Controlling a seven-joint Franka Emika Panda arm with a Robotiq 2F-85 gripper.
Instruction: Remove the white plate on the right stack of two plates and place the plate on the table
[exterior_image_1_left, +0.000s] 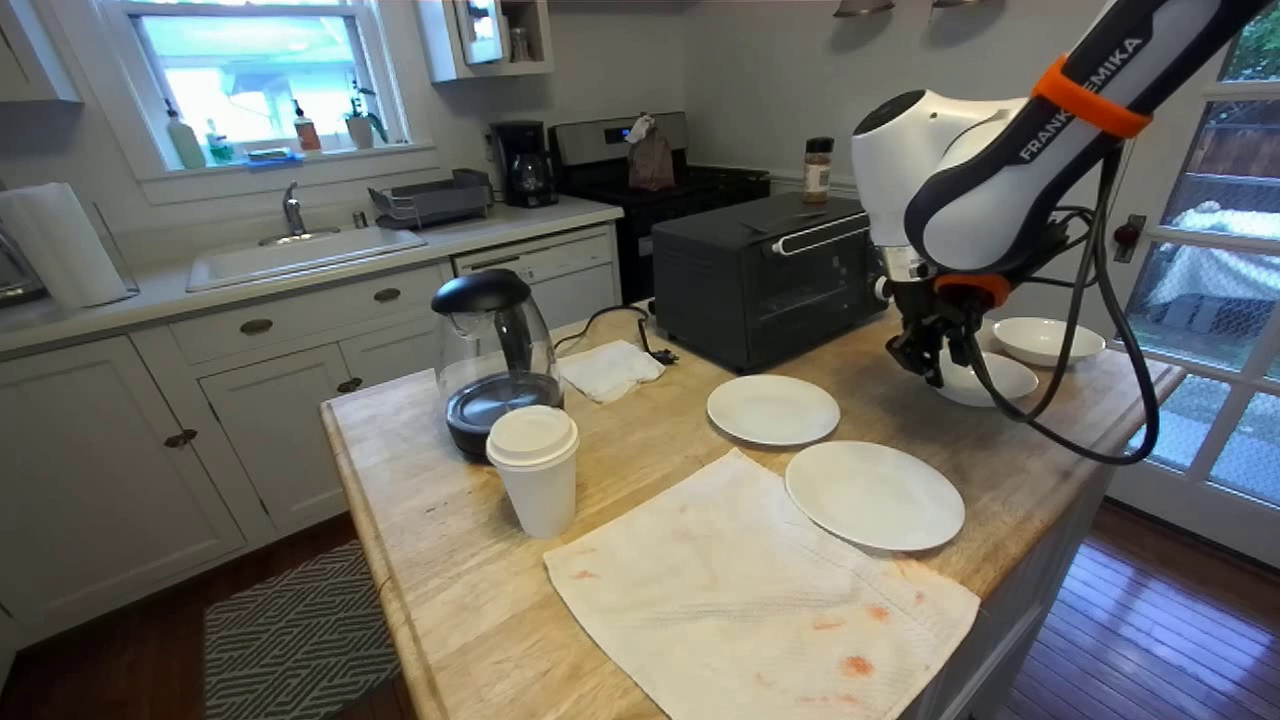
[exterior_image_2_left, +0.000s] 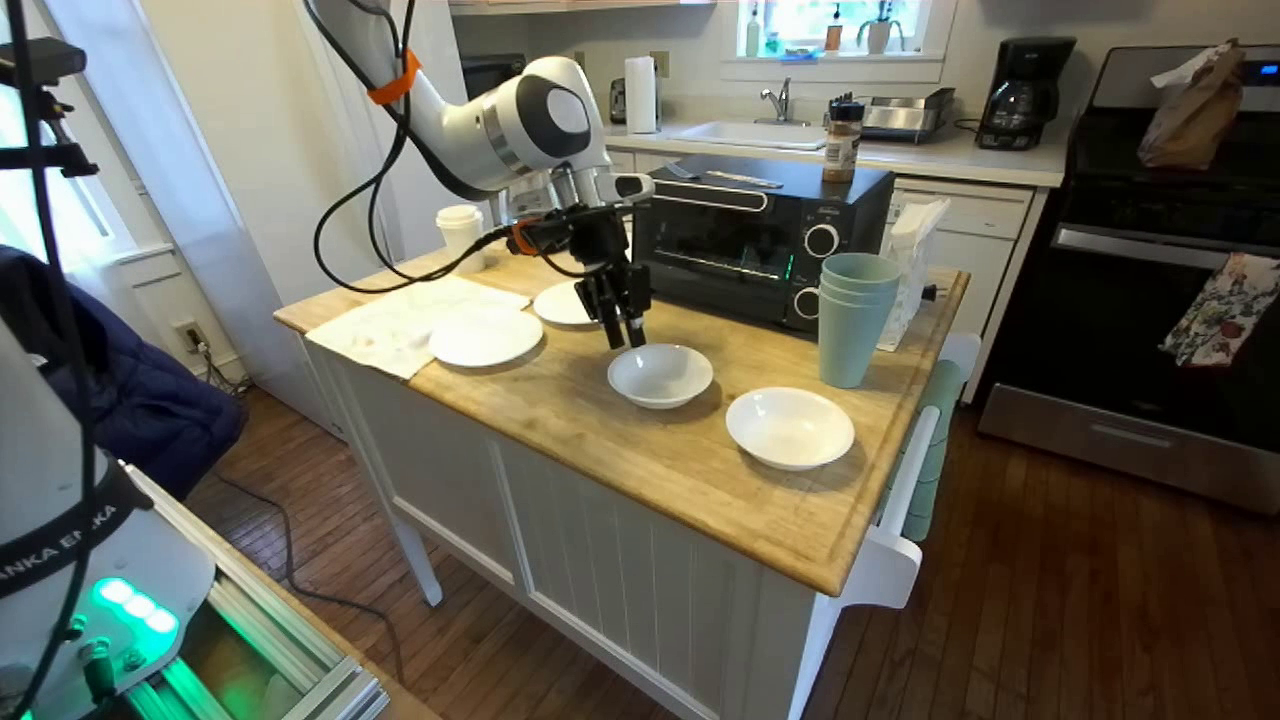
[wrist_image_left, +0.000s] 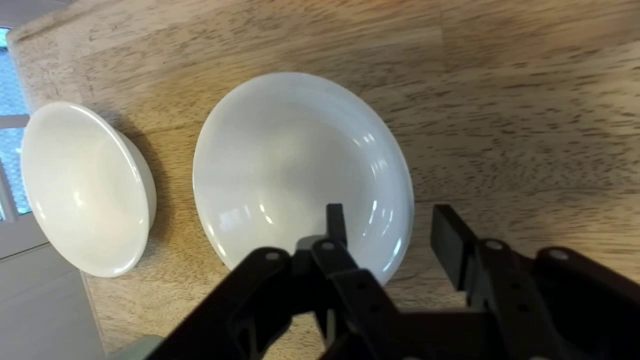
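Two small white raised-rim dishes stand apart on the wooden table (exterior_image_1_left: 450, 510); no stack of them shows. The white plate nearer my gripper shows in both exterior views (exterior_image_1_left: 990, 388) (exterior_image_2_left: 662, 378) and in the middle of the wrist view (wrist_image_left: 300, 150). The matching dish shows nearer the table's end (exterior_image_1_left: 1047, 342) (exterior_image_2_left: 790, 428) and at the left of the wrist view (wrist_image_left: 85, 190). My gripper (wrist_image_left: 387, 215) is open and empty, pointing down at the near dish's rim (exterior_image_1_left: 925, 368) (exterior_image_2_left: 627, 338). One finger is over its inside, the other outside the rim. I cannot tell whether they touch.
Two flat white plates (exterior_image_1_left: 774, 410) (exterior_image_1_left: 875, 496) lie beside a stained cloth (exterior_image_1_left: 760, 600). A black toaster oven (exterior_image_2_left: 745, 240) stands behind the gripper. Stacked green cups (exterior_image_2_left: 855, 320) stand near the far dish. A kettle (exterior_image_1_left: 500, 370) and paper cup (exterior_image_1_left: 535, 475) are farther off.
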